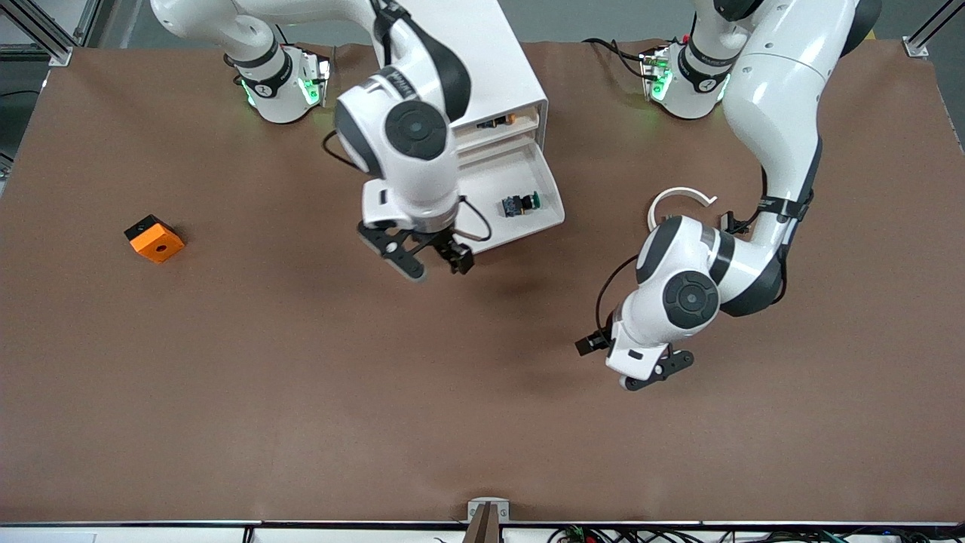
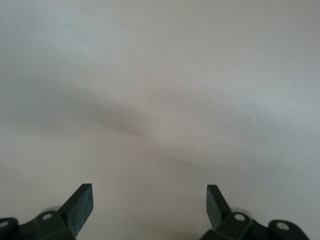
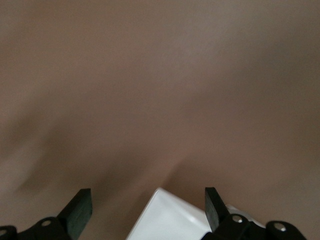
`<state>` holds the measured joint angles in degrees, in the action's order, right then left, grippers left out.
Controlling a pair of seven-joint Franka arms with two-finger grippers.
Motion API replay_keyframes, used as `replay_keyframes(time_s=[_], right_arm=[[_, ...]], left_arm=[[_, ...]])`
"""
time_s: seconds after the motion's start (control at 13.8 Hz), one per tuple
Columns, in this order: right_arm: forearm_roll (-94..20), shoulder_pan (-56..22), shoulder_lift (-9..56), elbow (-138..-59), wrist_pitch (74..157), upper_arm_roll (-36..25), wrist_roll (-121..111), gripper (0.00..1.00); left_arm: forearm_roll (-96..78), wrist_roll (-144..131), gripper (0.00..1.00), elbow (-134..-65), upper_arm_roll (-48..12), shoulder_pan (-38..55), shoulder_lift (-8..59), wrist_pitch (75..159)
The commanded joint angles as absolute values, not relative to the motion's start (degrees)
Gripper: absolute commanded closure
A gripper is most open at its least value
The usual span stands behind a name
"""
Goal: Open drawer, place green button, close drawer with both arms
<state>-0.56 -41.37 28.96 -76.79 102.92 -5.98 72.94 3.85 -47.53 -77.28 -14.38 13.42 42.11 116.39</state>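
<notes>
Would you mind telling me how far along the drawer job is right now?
Done: the drawer is pulled out and the button lies in it. In hand: nothing; the right gripper is open by the drawer's front, the left gripper open over bare table. Left: closing it.

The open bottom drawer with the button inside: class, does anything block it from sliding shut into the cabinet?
Nothing visible does. The button lies wholly inside the drawer, and the right end effector hangs open over the table by the drawer's front edge, not in its path. The left end effector, also open, moves over bare table.
</notes>
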Motion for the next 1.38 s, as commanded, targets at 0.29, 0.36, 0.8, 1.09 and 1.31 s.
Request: replay_keyframes(time_s=[0.29,0.36,0.8,1.09,1.31], right_arm=[[-0.79,-25.60,22.33,-77.78,93.71,-5.10,42.49,0.00],[-0.79,-23.49,21.45,-77.87,92.73,-5.10,38.19,0.00],[-0.35,-8.90,16.88,-77.96,89.74,-5.19,9.71,0.00],[-0.35,-2.65,13.37,-78.05,87.02,-5.19,2.99,0.00],[0.44,-0.97,11.69,-78.05,85.69,-5.27,-0.77,0.00]], left_arm=[[5.18,-52.03,0.00,-78.75,-14.50,21.17,41.48,115.93],[5.19,-52.47,0.00,-79.79,-14.50,22.57,41.48,115.93],[5.10,-55.19,0.00,-83.58,-14.59,27.76,41.66,116.54],[5.27,-55.29,0.00,-86.39,-14.50,31.11,42.28,116.81],[9.57,-55.11,0.00,-89.90,-14.76,32.60,41.84,119.95]])
